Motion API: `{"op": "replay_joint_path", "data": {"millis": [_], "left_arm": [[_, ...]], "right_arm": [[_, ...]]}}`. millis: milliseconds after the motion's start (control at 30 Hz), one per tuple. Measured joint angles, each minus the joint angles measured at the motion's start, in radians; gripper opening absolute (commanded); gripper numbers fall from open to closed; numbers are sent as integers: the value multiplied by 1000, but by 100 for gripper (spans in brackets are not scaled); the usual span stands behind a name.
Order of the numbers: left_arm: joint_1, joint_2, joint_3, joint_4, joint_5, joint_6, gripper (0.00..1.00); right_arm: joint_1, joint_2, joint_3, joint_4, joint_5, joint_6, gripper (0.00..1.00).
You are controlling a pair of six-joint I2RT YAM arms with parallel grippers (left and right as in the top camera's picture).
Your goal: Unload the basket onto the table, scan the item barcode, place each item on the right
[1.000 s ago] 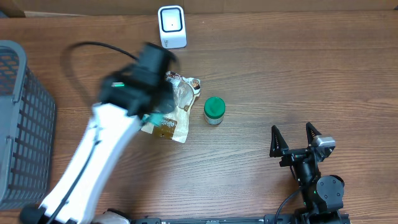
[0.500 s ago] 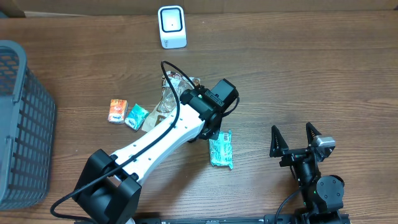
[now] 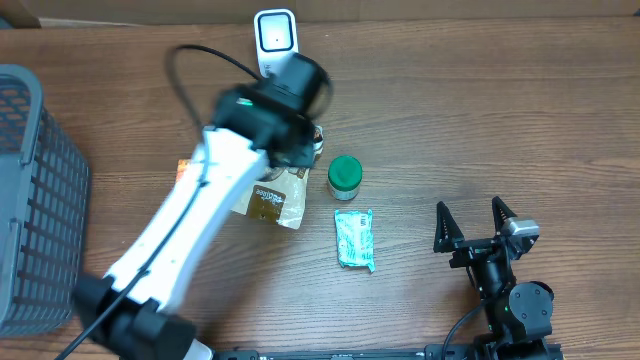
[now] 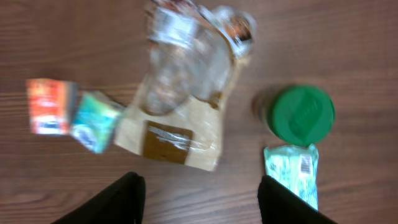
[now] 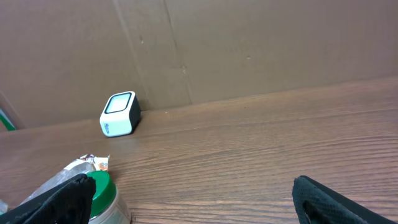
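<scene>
Table scene at the hand-over between two items. Within the last second the left arm [image 3: 200,210] has set a green-and-white sachet [image 3: 354,238] down on the bare wooden table [image 3: 500,120], just near of the green-lidded jar [image 3: 344,177], and has swung back toward the far-left cluster. The left gripper [image 4: 200,186], closed a second ago, now hangs over the cluster with fingers [image 4: 121,200] apart and nothing between them. The right gripper [image 3: 478,232] stands parked at the near right, fingers spread and empty, unchanged. Judged from this, the sachet is finished with and a next item is being sought. That sachet lies flat, well apart from the barcode scanner [image 3: 276,40] at the far edge. Count: one scanner; one grey basket [image 3: 30,200] at far left; five items, namely one sachet, one jar, one clear-and-brown pouch [image 4: 180,118], one orange packet [image 4: 48,107] and one teal packet [image 4: 93,121], these last two touching.
</scene>
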Motion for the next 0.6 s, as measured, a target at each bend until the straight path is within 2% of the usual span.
{"op": "replay_joint_path", "data": {"millis": [133, 300, 400, 600], "left_arm": [[184, -86, 17, -27, 50, 98, 86], [412, -103, 17, -63, 163, 253, 89], [518, -102, 17, -65, 183, 299, 89], [638, -80, 14, -69, 185, 378, 92]], "right_arm": [[0, 0, 0, 0, 0, 0, 100], [0, 0, 0, 0, 0, 0, 100], [0, 0, 0, 0, 0, 0, 100], [0, 0, 0, 0, 0, 0, 100]]}}
